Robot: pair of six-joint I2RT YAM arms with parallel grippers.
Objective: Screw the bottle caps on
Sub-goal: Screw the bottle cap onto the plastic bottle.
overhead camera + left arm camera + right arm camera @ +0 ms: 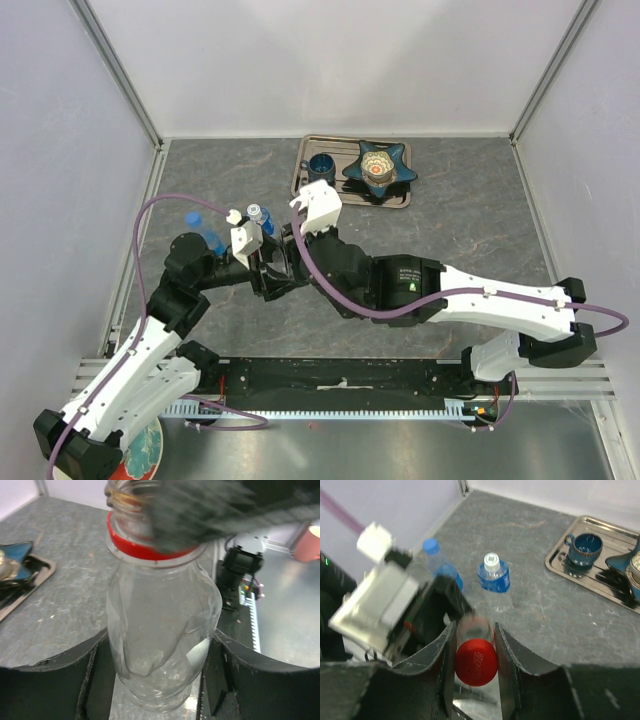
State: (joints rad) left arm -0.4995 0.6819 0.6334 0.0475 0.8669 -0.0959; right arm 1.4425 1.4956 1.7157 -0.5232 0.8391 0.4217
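Squarely between the dark, ribbed fingers (445, 652) of the right pincer (475, 645) sits the red cap (476, 662), a smooth round plastic disc with raised lettering on its top. The jaws are drawn in just to the cap's width and press it from both sides. Directly past the cap, blurred, lies the uncapped mouth of a clear bottle (160, 630); whether cap and mouth touch cannot be told.

The left pincer (160, 667) clamps that bottle low on its body, one black finger on each side. The bottle is colourless, thin-walled and waisted, with a red ring (145, 547) under its threaded neck.

Just beyond stand two more small bottles, one with a blue cap (440, 565), the other blue-labelled with a white cap (493, 577).

Further back, a rectangular metal tray (592, 582) carries a dark blue glazed cup (585, 547) and a dark blue star-shaped dish (377, 165).

Everything rests on a grey, mottled, stone-like surface (470, 230), enclosed by pale matte walls (330, 60) set in aluminium framing.
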